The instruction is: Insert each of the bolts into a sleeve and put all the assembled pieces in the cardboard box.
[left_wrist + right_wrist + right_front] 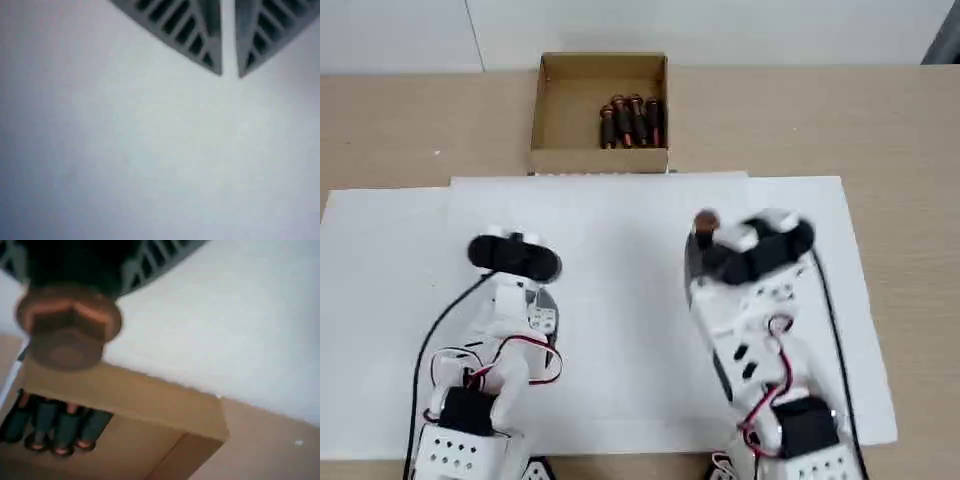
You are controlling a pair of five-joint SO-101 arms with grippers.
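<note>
The light wooden desk (pixel 900 130) carries a wide white paper sheet (pixel 620 300), and both arms stand on the near part of the sheet.

The right arm (pixel 760 300) is stretched forward over the right half of the sheet. The left arm (pixel 505 300) is folded lower over the left half, well apart from it.

The cardboard box (pixel 600 160) sits open on the bare desk, with its near wall just beyond the far edge of the sheet. From the right wrist view its near wall (pixel 150 400) shows just below the sheet's edge.

4 assembled pieces (pixel 632 122) lie side by side in the right part of the box, close together. Each is a dark sleeve with a copper-coloured end, as the right wrist view (pixel 55 427) also shows.

The right gripper (pixel 704 238) is clamped on 1 bolt (pixel 705 219) and holds it over the far part of the sheet. It is short of the box and off toward the box's near right corner. The bolt's copper hex head (pixel 67 330) sticks out of the gripper. The rest of it is hidden in the dark of the fingers, so I cannot tell whether a sleeve is on it.

The left gripper (pixel 230 75) hangs over bare white paper. Its 2 ribbed fingers (pixel 200 42) are drawn together to a thin slit with nothing between them.
</note>
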